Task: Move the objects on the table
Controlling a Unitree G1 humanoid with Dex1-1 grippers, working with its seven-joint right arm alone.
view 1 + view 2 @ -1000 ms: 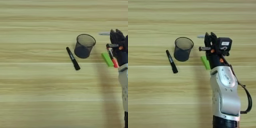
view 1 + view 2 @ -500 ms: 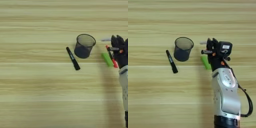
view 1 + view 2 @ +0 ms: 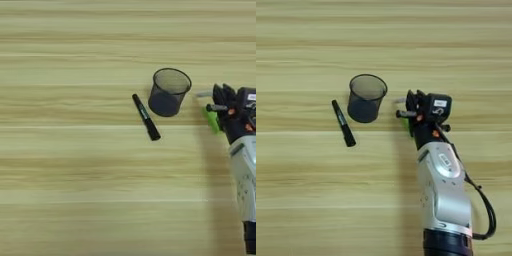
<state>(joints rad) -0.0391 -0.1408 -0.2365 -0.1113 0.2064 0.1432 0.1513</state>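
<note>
Nearest the camera, the silver forearm point(image 3: 445, 200) rises from the bottom edge of the right eye view, with a black cable looping along its right side, and reaches up the table point(image 3: 75, 190) to the black wrist housing with its small white label. At its far end the right gripper point(image 3: 412, 112) sits low over the wood just to the right of the mesh cup; its black fingers point(image 3: 411, 97) point away from the camera and a short dark rod-like part sticks out to the left, but whether the fingers are spread or closed on anything I cannot tell, since they bunch together in both views. Directly under and partly hidden by the gripper lies the small green block point(image 3: 213, 119), showing as a bright strip in the left eye view and only a thin sliver in the right. A pale stub point(image 3: 203, 93) pokes out beside the fingers toward the cup, possibly the white-barrelled marker. Left of the gripper, the black marker point(image 3: 146, 117) lies flat on the wood, slanting from upper left to lower right, near the cup but apart from it. Farthest back, the black mesh cup point(image 3: 169, 92) stands upright, and its open mouth shows only dark mesh inside.
</note>
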